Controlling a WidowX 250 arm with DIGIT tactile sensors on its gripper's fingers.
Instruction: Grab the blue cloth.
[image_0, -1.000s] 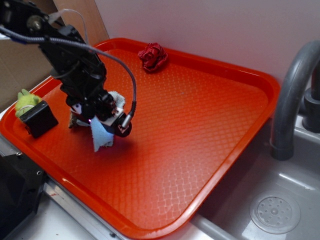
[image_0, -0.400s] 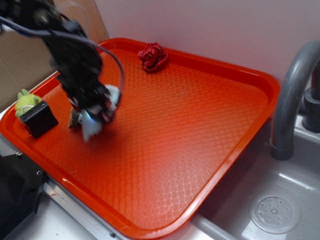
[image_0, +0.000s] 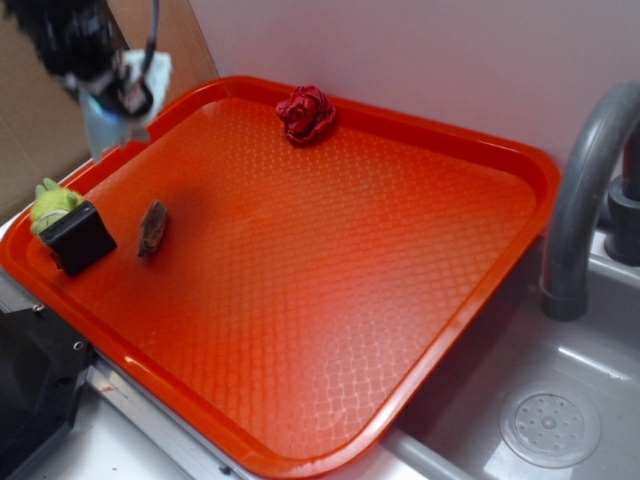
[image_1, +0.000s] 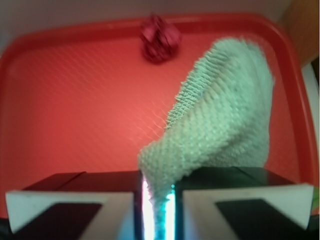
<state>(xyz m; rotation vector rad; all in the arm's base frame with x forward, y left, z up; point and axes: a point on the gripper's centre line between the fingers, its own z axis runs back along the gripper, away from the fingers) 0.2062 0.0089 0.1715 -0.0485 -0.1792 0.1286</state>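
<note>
While raised above the tray's (image_0: 520, 190) far-left corner, tool (image_1: 159, 210) gripped blue cloth (image_1: 220, 125).
Cloth hung pinched between closed jaws, clear of tray.

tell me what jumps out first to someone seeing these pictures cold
The big red tray fills the scene beside a sink. High at the upper left, the gripper is shut on the blue cloth, which hangs clear of the tray. A dark red bunched cloth sits by the tray's far rim, and a small brown scrap lies flat near the left edge.
</note>
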